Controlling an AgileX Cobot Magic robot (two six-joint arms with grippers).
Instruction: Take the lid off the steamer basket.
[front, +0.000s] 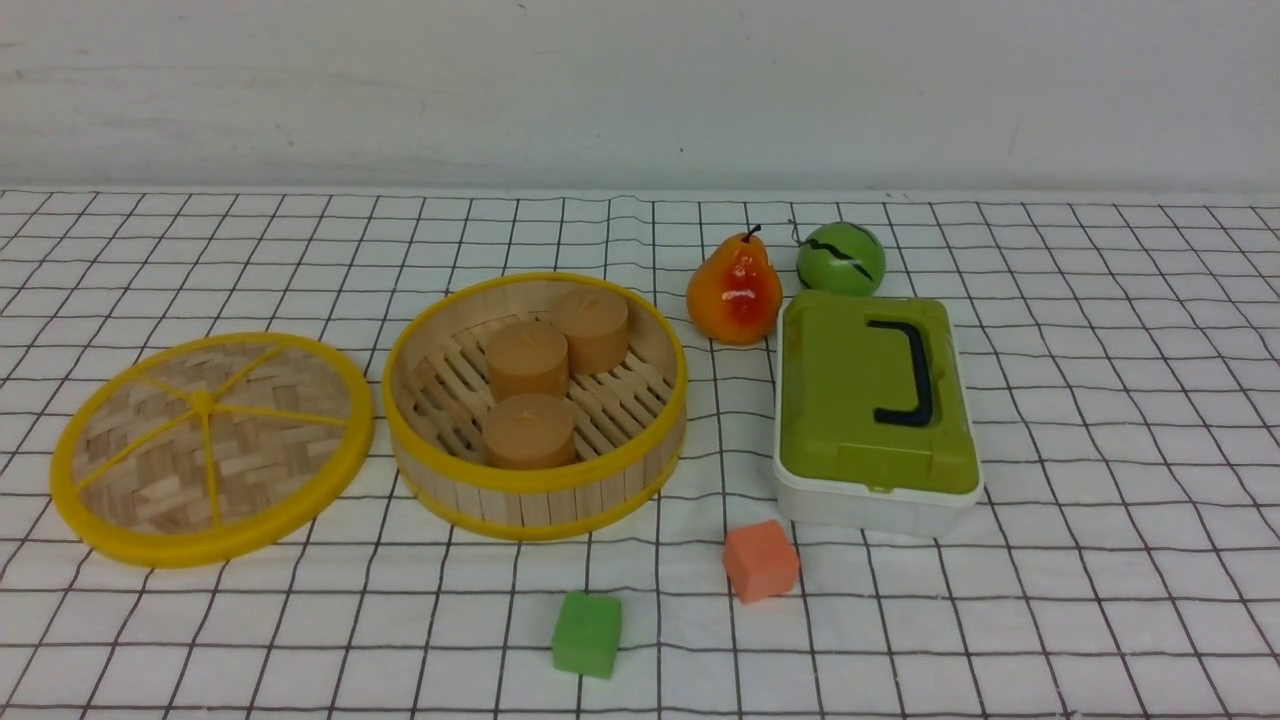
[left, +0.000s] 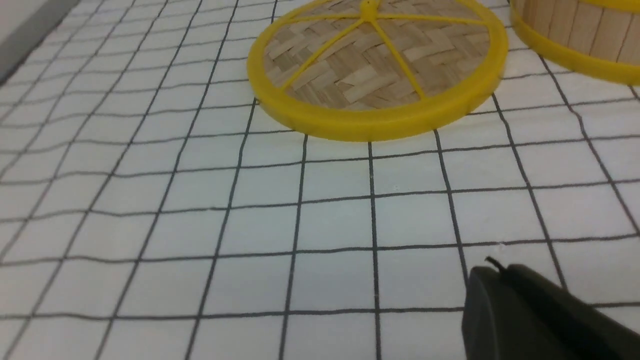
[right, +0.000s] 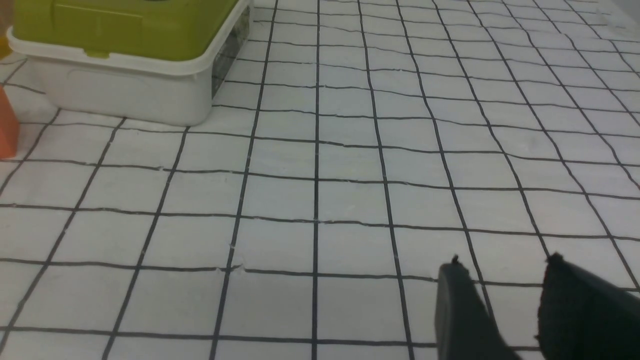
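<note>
Pincer tips on the left gripper (left: 505, 272) sit together, apparently empty, though the view is poor. The lid (front: 285, 450) lies flat beside the open steamer basket (front: 535, 505); a careless return sweep could clip either rim.

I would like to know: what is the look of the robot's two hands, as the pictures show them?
Both the left hand and the right hand show dark, blackish fingers with narrow, pointed tips. No marking or cable is visible on them; the arms are out of view.
</note>
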